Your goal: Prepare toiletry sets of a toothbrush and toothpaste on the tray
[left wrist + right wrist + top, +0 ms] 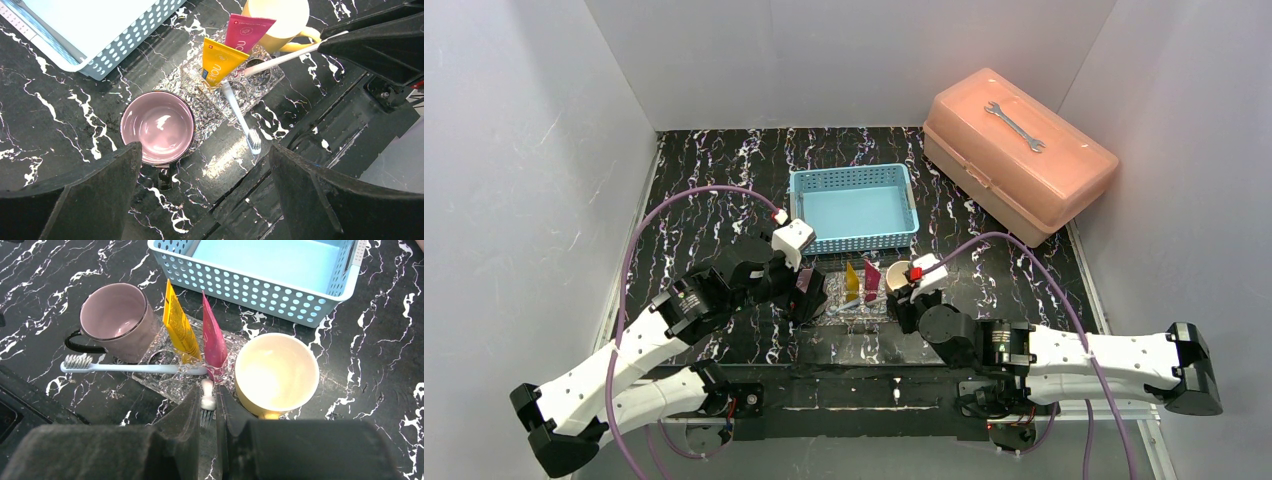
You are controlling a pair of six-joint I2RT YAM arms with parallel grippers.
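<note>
On the desk (704,200), the tray (207,112) is flanked by a purple cup (157,127) and a yellow cup (275,372), a blue basket (854,205) just behind. A yellow tube (180,327) and a pink tube (214,335) are stood on it, and 1 toothbrush (130,367) leans out over its near edge. The left pincer (205,200) is held spread wide above the purple cup, while a 2nd toothbrush (285,57), its far end seemingly on the tray, is pinched by the right pincer (209,415). The purple cup, mostly hidden under the left arm (644,340) from above, is shown more clearly by the wrist cameras.
</note>
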